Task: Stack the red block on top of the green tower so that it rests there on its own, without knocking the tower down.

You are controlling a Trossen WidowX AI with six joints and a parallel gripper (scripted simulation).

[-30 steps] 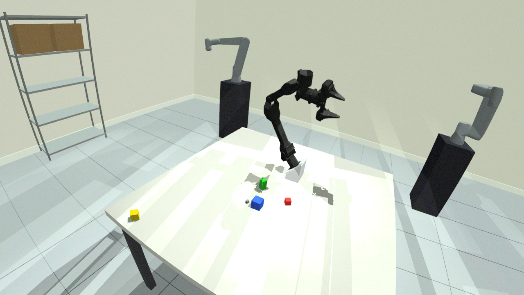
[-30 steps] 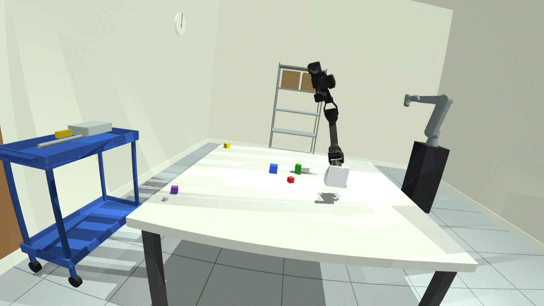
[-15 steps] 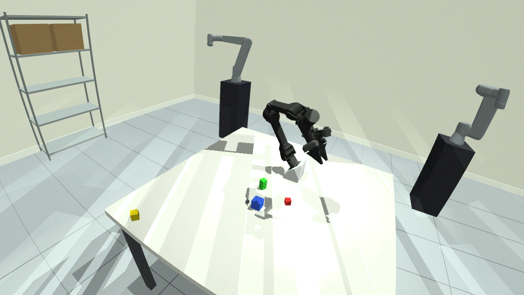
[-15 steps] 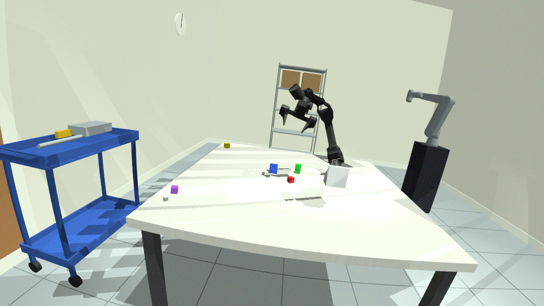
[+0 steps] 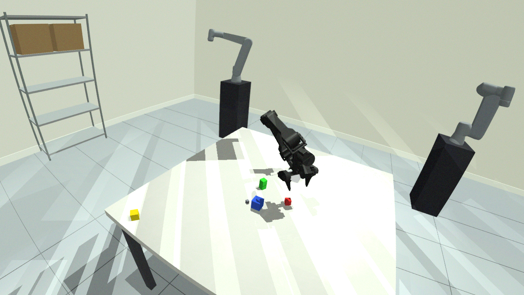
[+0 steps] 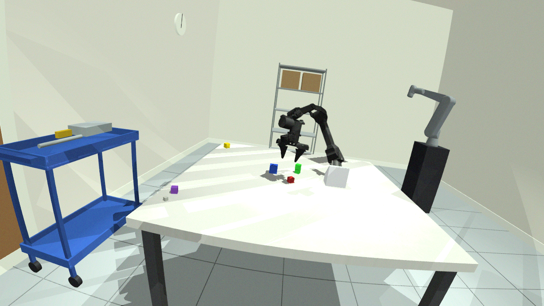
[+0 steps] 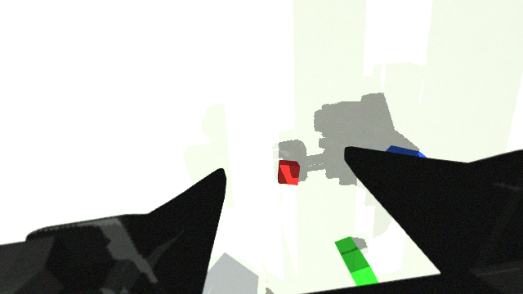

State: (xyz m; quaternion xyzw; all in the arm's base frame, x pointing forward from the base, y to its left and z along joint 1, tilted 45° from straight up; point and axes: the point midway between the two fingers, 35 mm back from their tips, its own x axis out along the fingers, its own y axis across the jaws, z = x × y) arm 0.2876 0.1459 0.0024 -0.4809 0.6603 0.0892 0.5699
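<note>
The red block (image 5: 287, 201) (image 6: 290, 179) (image 7: 288, 173) lies on the table by itself. The green tower (image 5: 263, 183) (image 6: 297, 168) (image 7: 355, 260) of two stacked blocks stands upright a short way from it. My gripper (image 5: 298, 187) (image 6: 290, 160) (image 7: 283, 163) is open and empty, pointing down, high above the table. In the wrist view the red block shows between the two fingertips, well below them, and the tower shows lower down, nearer the right finger.
A larger blue block (image 5: 257, 203) (image 6: 273, 168) (image 7: 404, 151) stands near the tower and the red block. A small grey cube (image 5: 247, 201) is beside it. A yellow block (image 5: 134, 214) (image 6: 226, 145), a purple block (image 6: 174, 189) and a small pale cube (image 6: 165, 198) lie farther off. The arm's white base (image 6: 336, 177) is near the tower.
</note>
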